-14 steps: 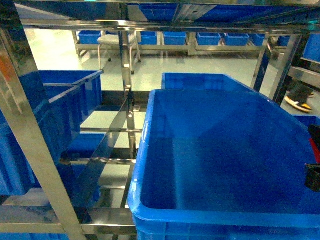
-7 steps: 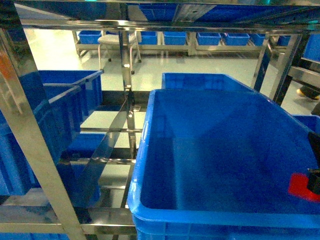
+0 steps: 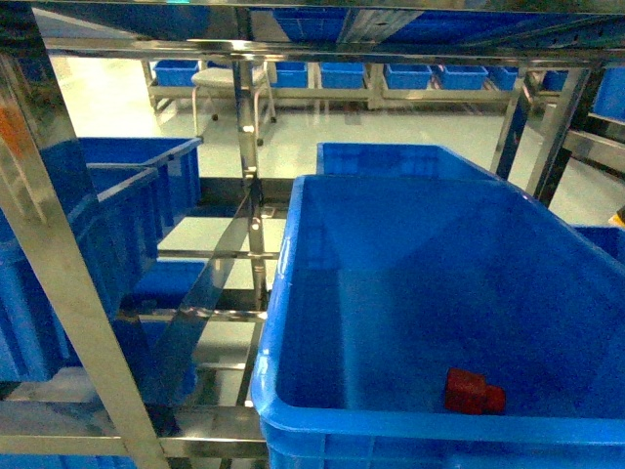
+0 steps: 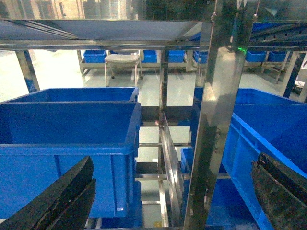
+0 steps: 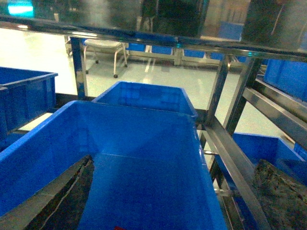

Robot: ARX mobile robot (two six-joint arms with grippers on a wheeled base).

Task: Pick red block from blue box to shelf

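Observation:
The red block (image 3: 474, 391) lies on the floor of a large dark blue crate (image 3: 391, 424) that sits on the shelf (image 3: 244, 147), near the crate's front right. No gripper touches it, and neither gripper shows in the head view. My right gripper (image 5: 173, 163) hangs open above this crate (image 5: 144, 143), fingers wide apart; a sliver of red block (image 5: 117, 228) shows at the bottom edge. My left gripper (image 4: 172, 165) is open too, facing a shelf post (image 4: 216, 120), with nothing between its fingers. The blue box is the crate the red block lies in.
More dark blue crates stand on the shelf: one to the left (image 3: 107, 225) and one behind (image 3: 400, 156). Steel rails (image 5: 230, 158) run beside the crate on the right. A white chair (image 3: 229, 83) and a row of crates stand across the floor.
Half a second ago the red block was at the head view's right edge by a dark gripper part. Now it lies on the crate floor and that gripper has left the head view.

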